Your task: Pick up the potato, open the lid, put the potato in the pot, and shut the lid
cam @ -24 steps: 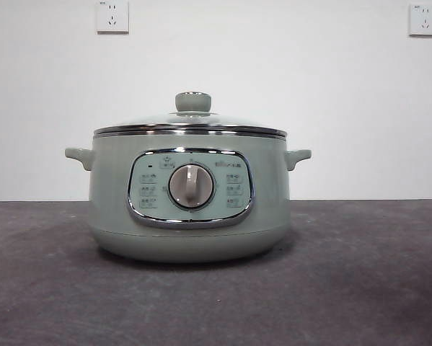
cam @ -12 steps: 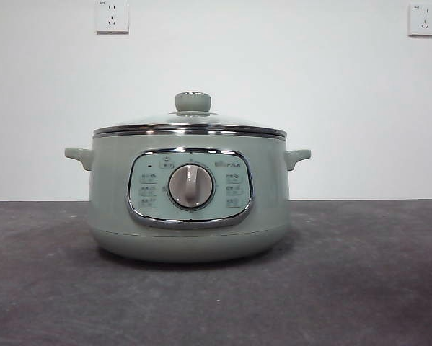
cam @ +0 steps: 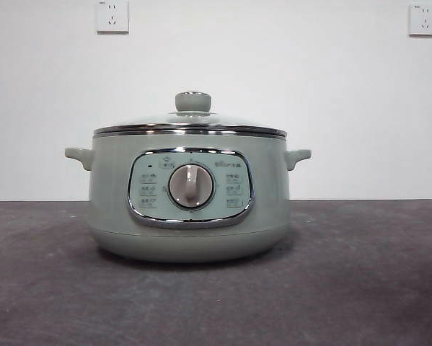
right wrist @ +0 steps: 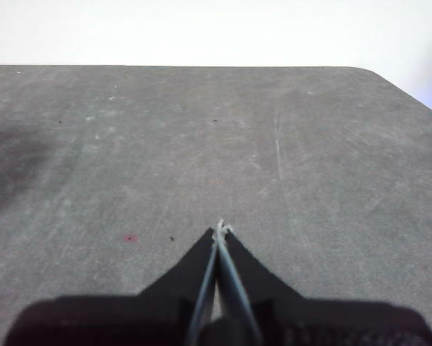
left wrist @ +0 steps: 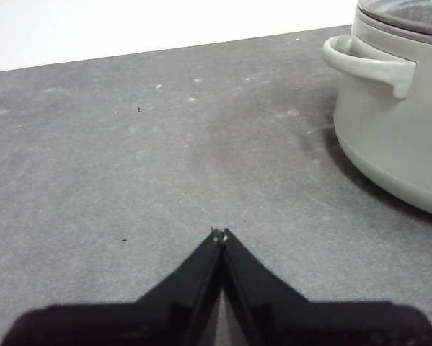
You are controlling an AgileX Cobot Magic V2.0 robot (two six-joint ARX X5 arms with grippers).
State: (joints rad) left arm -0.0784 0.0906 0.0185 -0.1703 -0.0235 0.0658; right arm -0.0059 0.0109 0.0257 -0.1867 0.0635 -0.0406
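Nothing moved, lid (cam: pixel 192 121) seated on pot (cam: pixel 189 209), both pincers (left wrist: pixel 219 233) (right wrist: pixel 220 227) together, potato unseen.

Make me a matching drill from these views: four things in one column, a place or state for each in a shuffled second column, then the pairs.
Things:
1. lid
2. pot
3. left hand
4. wall sockets

Places or states:
A. shut, over bare grey table, holding nothing
B. high on the white wall behind
C. closed on the pot's rim
D. standing on the table, dial facing the front camera

Pairs: 1-C, 2-D, 3-A, 4-B
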